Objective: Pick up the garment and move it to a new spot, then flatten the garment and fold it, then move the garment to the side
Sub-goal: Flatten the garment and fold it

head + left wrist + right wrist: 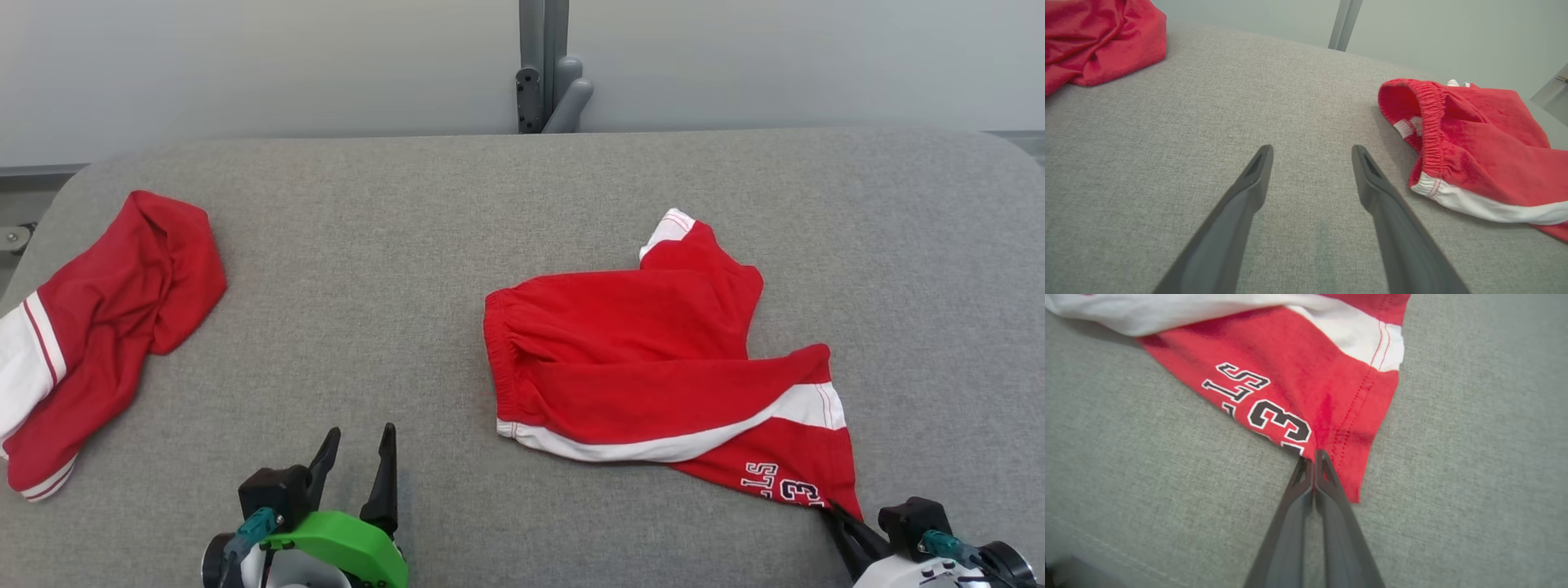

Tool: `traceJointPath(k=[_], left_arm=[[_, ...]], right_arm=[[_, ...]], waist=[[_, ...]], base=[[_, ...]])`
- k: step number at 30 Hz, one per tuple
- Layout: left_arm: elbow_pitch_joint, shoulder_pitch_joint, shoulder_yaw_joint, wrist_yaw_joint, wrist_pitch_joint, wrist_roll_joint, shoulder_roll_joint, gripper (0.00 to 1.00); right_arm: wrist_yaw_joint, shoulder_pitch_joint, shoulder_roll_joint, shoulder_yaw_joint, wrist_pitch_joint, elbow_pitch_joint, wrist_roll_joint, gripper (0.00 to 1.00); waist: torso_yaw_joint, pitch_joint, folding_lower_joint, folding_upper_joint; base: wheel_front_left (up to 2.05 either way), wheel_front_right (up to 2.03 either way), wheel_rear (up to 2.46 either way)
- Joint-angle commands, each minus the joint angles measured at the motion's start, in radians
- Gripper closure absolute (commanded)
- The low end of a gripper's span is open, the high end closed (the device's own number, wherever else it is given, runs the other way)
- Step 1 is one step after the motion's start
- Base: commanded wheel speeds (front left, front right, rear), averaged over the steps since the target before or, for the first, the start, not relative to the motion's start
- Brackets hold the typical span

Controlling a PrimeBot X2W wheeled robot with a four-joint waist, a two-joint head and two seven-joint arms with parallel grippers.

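Note:
The garment is a pair of red shorts with white stripes and black-and-white lettering, lying crumpled right of centre on the grey table. My right gripper is at the lower right, shut on the hem corner of the garment just by the printed numbers; in the right wrist view its fingers press together with the right gripper pinching the cloth edge. My left gripper stands open at the lower left, empty, left of the garment's elastic waistband. In the left wrist view the left gripper hovers over bare table.
A second red and white garment lies bunched at the table's left edge, also seen as a red heap. A grey post rises behind the table's far edge. Bare table lies between the two garments.

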Motion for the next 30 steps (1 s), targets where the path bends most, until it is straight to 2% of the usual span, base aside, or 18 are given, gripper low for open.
traceJointPath(k=[1,2,3,10,16,21,30], left_arm=[[0.005,0.018,0.002,-0.004,0.000,-0.006,0.003,0.00],[0.005,0.018,0.002,-0.004,0.000,-0.006,0.003,0.00],[0.008,0.025,0.001,-0.005,0.000,-0.005,0.002,0.00],[-0.021,0.045,0.010,-0.004,0.000,0.013,0.002,0.00],[-0.092,0.075,0.040,0.003,0.000,0.062,0.002,0.00],[-0.144,0.107,0.062,0.002,0.000,0.098,0.002,0.00],[-0.177,0.151,0.066,0.008,0.000,0.130,0.002,0.00]], right_arm=[[-0.002,0.018,-0.008,-0.018,0.003,-0.011,0.012,0.69],[-0.002,0.018,-0.008,-0.018,0.003,-0.011,0.012,0.69],[-0.002,0.024,-0.003,-0.033,0.002,-0.024,0.023,0.00],[-0.002,0.041,0.020,-0.104,0.002,-0.146,0.062,0.00],[-0.002,0.046,0.090,-0.217,0.002,-0.257,0.014,0.00],[-0.002,0.049,0.163,-0.254,0.002,-0.293,-0.036,0.00],[-0.002,0.069,0.228,-0.310,0.002,-0.306,-0.067,0.00]], waist=[[-0.009,-0.018,0.0000,0.0000],[-0.009,-0.018,0.0000,0.0000],[-0.009,-0.029,0.0000,0.0000],[-0.004,-0.051,0.0000,0.0000],[-0.009,-0.062,0.0000,0.0000],[-0.020,-0.070,0.0000,0.0000],[-0.033,-0.095,0.0000,0.0000]], base=[[0.00,0.00,0.00],[0.00,0.00,0.00],[0.00,0.00,0.00],[0.00,0.00,0.00],[0.00,0.00,0.00],[0.00,0.00,0.00],[0.00,0.00,0.00]])
